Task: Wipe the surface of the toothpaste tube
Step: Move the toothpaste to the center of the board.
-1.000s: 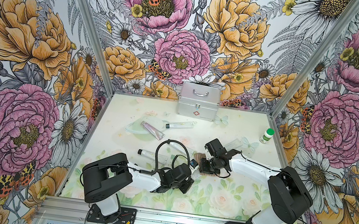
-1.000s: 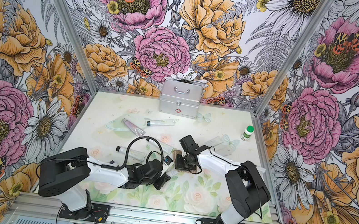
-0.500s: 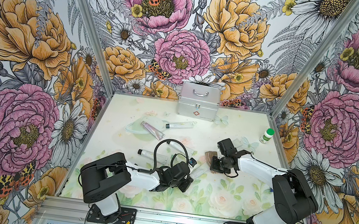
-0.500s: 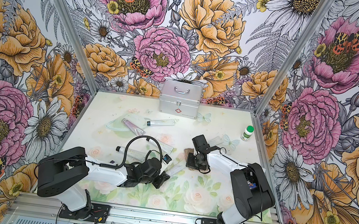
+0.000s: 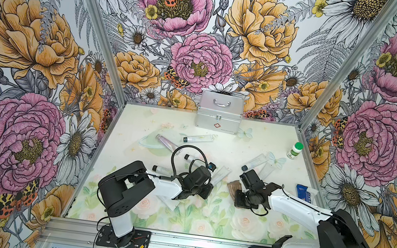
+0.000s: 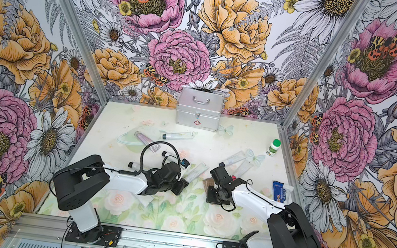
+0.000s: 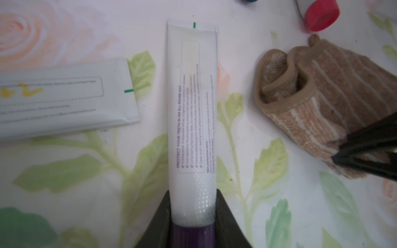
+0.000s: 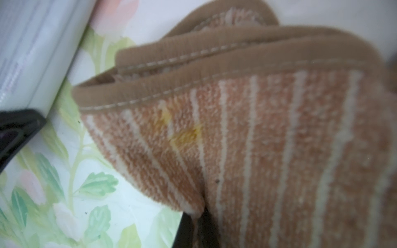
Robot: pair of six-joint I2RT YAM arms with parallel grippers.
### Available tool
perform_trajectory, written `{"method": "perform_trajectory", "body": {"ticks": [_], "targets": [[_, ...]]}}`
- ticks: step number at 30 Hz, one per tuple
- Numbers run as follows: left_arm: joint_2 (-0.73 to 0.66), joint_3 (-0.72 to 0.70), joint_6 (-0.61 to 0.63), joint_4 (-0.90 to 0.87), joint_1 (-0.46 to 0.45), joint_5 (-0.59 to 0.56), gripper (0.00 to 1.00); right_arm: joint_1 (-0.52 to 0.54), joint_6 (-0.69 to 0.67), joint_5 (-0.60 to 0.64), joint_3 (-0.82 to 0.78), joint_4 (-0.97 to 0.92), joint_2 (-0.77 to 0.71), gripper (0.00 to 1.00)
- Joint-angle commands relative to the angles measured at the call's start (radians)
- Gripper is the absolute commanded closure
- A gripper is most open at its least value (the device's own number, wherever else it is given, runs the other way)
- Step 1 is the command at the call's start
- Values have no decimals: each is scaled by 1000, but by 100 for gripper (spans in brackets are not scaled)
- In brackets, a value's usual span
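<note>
toothpaste tube (image 7: 193, 111): cap clenched in left end effector (image 7: 193, 193), crimp pointing away; right end effector (image 7: 352, 150) grasping cloth (image 7: 311, 90).

Both arms reach low and forward from their bases, wrists bent down. The left gripper (image 7: 192, 206) clamps the toothpaste tube (image 7: 192, 107) near its cap end. The right gripper (image 8: 197, 227), just beside it, pinches a folded cloth (image 8: 257, 139).
</note>
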Motion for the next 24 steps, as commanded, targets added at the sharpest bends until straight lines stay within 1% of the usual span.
{"method": "perform_trajectory", "body": {"ticks": [1, 4, 8, 10, 15, 24], "targets": [[59, 65, 37, -56, 40, 55, 75, 41, 79, 10, -76, -85, -24, 100], [136, 162, 61, -98, 63, 71, 75, 60, 112, 15, -116, -94, -81, 100], [236, 322, 112, -172, 70, 74, 75, 76, 148, 32, -145, -97, -144, 100], [293, 407, 120, -195, 81, 102, 75, 80, 148, 42, -137, -102, -141, 100], [401, 564, 121, -217, 104, 147, 74, 93, 142, 55, -112, -103, -117, 100], [562, 807, 109, -240, 89, 209, 73, 104, 138, 66, -74, -102, -91, 100]]}}
